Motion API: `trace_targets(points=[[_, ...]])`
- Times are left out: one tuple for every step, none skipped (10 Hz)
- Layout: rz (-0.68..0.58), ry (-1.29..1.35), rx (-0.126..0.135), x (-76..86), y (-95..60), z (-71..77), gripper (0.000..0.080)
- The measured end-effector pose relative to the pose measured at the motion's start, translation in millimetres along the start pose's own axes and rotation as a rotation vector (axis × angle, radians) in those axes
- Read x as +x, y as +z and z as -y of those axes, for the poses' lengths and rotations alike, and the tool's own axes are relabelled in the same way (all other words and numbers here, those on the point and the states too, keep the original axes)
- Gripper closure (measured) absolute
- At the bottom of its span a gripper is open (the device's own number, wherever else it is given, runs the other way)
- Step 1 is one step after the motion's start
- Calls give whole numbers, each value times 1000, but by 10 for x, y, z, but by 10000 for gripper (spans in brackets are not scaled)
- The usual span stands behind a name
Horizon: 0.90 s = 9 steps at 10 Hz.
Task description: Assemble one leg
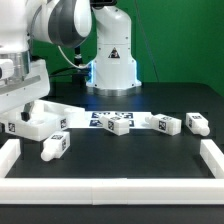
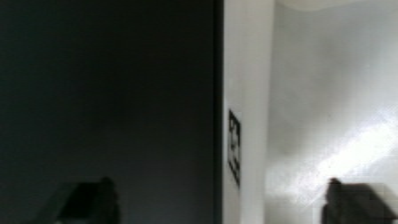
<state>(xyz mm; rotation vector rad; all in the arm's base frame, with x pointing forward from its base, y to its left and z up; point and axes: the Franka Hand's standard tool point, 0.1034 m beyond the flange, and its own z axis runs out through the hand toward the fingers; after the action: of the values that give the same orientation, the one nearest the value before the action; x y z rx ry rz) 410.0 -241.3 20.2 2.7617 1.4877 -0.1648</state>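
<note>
At the exterior view's left, the dark-fingered gripper (image 2: 217, 204), jaws apart, hovers over a flat white square tabletop (image 1: 42, 119) (a stubby white tagged plastic leg (image 1: 55, 145) lies just nearer).

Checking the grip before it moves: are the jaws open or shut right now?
Open: in the wrist view the two fingertips stand wide apart.

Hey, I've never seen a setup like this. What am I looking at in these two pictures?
The white machine is a robot arm, and its two-finger gripper works as its hand. One picture comes from a camera off the arm that looks over the black table. The other comes from a camera on the wrist that looks out between the fingertips. On the table lie a big flat white tabletop, short white pegs with square tags like this leg, and a thin marker board. White rails fence the area. The gripper is open over a white edge, apparently the tabletop's, and holds nothing.
</note>
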Motion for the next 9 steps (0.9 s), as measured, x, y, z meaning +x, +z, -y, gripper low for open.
trace_targets(points=[[0,0,0,0,0,0,409],[0,0,0,0,0,0,409],[0,0,0,-1,1,2,597],[0,0,0,-1,1,2,597],[0,0,0,-1,1,1,748],[0,0,0,-1,1,1,747],[0,0,0,-2,1,1,747],[-2,14,-2,-38,-8,13,747],[-5,63,-6,-132,-66,49,747]])
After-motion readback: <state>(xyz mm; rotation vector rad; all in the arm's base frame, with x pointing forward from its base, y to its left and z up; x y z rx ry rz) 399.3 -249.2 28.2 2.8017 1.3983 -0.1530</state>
